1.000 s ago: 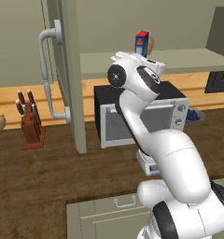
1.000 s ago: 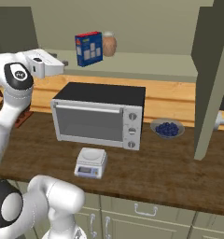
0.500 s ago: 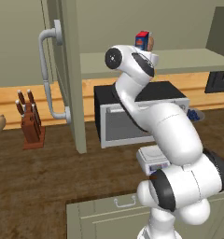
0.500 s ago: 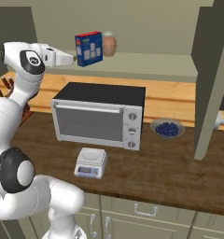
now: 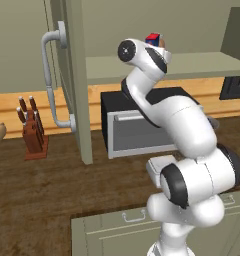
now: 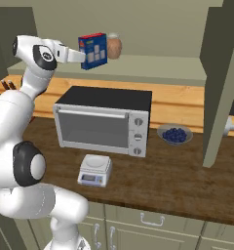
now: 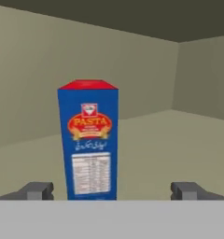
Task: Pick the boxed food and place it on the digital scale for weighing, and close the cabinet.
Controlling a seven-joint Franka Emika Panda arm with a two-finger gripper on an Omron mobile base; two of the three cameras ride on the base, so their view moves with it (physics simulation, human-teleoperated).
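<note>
Hand (image 7: 112,190) wide open, holding nothing, level with boxed food (image 7: 88,140).
Box stands upright on cabinet shelf (image 6: 153,68), left of centre between my 2 fingertips; closing off-centre could tip it.

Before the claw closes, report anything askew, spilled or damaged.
Nothing stands out. The pasta box stands upright on the cabinet shelf between the open claw's fingers; the scale sits flat, bare, before the oven.
</note>
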